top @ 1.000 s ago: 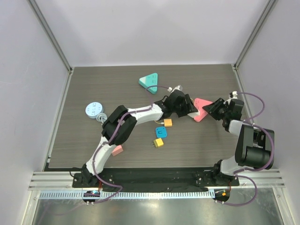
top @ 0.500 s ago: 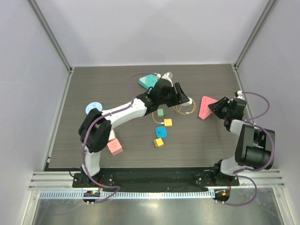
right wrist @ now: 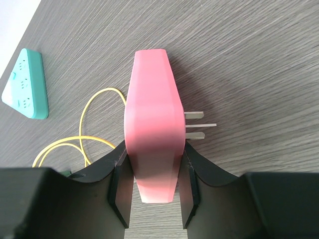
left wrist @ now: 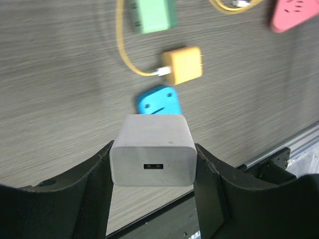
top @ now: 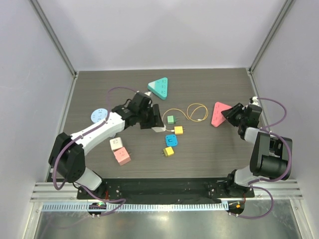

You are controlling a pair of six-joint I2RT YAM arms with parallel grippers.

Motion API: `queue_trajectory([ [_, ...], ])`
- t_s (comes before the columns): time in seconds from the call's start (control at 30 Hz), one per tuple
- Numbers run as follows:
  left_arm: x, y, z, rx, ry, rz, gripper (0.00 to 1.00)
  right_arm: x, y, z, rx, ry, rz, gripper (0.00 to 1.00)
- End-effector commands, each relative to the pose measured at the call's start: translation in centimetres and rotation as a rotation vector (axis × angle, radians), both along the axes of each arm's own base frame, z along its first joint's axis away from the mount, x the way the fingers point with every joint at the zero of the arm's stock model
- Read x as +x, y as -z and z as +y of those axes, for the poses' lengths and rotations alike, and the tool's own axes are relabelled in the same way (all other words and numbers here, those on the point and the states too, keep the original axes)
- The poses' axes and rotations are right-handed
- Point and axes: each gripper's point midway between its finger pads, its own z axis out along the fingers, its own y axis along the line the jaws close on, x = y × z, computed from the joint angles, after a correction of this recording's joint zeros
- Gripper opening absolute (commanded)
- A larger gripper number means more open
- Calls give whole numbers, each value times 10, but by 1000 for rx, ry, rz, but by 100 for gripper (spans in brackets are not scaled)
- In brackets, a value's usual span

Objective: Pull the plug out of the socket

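White plug is gripped by the left gripper, with the jaws pressed on its two sides and its port face turned to the wrist camera. It is held at mid-table, and a blue plug is seen just past it. It is held clear of the surface. Pink socket is clamped on edge in the right gripper, with the pads on its two flat faces and metal prongs sticking out sideways. It is kept near the right edge of the table. White plug and pink socket are well apart, nothing joined between them. Green plug is set beside a yellow cable plugged into a yellow plug, and the cable is looped between the two grippers. A small yellow plug is laid just below the blue one. Teal socket is placed at the far middle, round socket at the left. White cube and pink cube are set touching, near the left arm.
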Motion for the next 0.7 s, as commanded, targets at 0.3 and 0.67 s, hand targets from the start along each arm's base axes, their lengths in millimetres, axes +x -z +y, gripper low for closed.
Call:
queue_trajectory([
  [0.3, -12, 36, 22, -181, -11, 274, 9, 2, -3, 0, 1, -4, -25, 1],
  [0.67, 4, 62, 29, -146, -54, 305, 59, 4, -2, 2, 19, -13, -29, 1],
])
